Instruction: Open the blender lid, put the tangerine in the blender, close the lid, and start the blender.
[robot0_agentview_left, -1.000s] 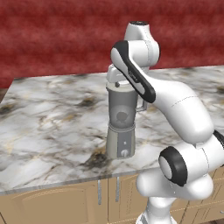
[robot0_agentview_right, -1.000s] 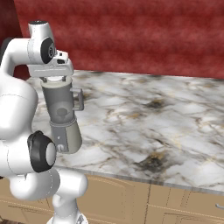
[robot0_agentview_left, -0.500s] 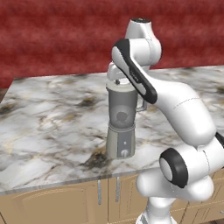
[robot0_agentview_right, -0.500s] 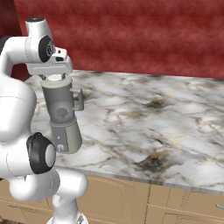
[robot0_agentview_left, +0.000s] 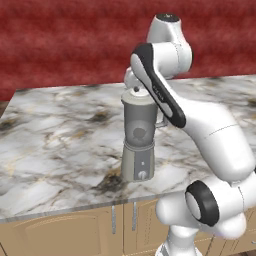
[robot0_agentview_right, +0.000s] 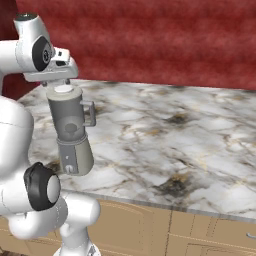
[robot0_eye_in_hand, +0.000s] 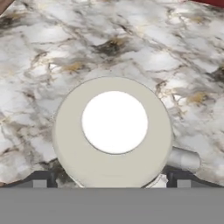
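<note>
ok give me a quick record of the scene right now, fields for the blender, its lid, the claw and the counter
blender: upright on the marble counter, near the front edge, knob facing the cabinets
blender lid: seated on the jar, white cap at its centre
jar handle: on the right side, seen from the arm's base
claw: open, directly above the lid, fingertips either side of it
contact: cannot tell whether the fingertips touch the lid
counter: grey-white marble with dark and gold veins, wooden cabinets below

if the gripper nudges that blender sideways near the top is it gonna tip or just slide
Probably tip sooner than slide: the blender is tall, and its base is narrow on the marble counter. The jar looks to have a round object in it. The side handle may make it twist when pushed.
</note>
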